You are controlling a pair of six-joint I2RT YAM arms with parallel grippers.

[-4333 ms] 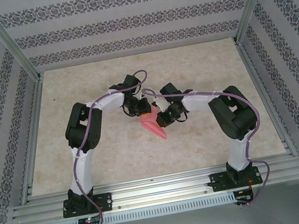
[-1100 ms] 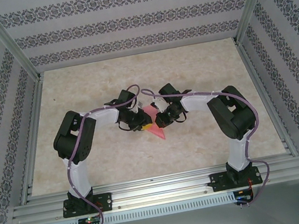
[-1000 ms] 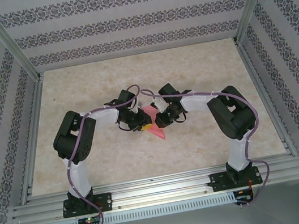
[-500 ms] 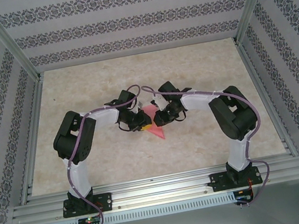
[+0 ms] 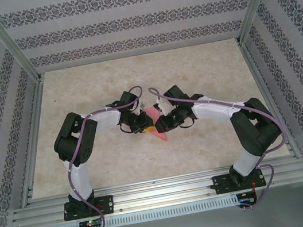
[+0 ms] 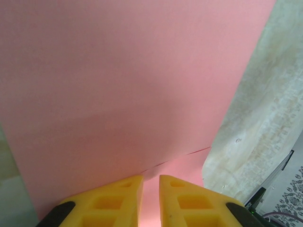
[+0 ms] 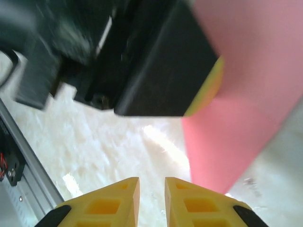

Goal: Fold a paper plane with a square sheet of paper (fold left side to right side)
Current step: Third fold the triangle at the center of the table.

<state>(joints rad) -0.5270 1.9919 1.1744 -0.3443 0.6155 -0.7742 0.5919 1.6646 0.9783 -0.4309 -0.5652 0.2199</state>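
Note:
The square sheet of paper [image 5: 160,135], pink-red and folded to a downward point, lies flat on the table between my two grippers. My left gripper [image 5: 145,127] rests over its left part. In the left wrist view the paper [image 6: 132,80] spreads under my yellow fingers [image 6: 113,198], and a layer edge [image 6: 189,153] runs toward the narrow gap of the left gripper [image 6: 150,178], which holds nothing. My right gripper [image 5: 162,124] hovers at the paper's right side. Its jaws stand slightly apart over bare table, right gripper [image 7: 151,180], with the paper [image 7: 246,123] just beyond.
The marbled tabletop [image 5: 202,70] spreads wide behind and beside the arms. Aluminium rails [image 5: 164,191] run along the near edge, and patterned walls with metal posts [image 5: 9,44] close in the sides. The left gripper's black body [image 7: 156,71] hangs close in front of the right wrist camera.
The right gripper's jaws have parted from shut to a narrow gap. The right arm's elbow has swung out to the right and its forearm stretched. The left arm has shifted sideways; the paper stayed put.

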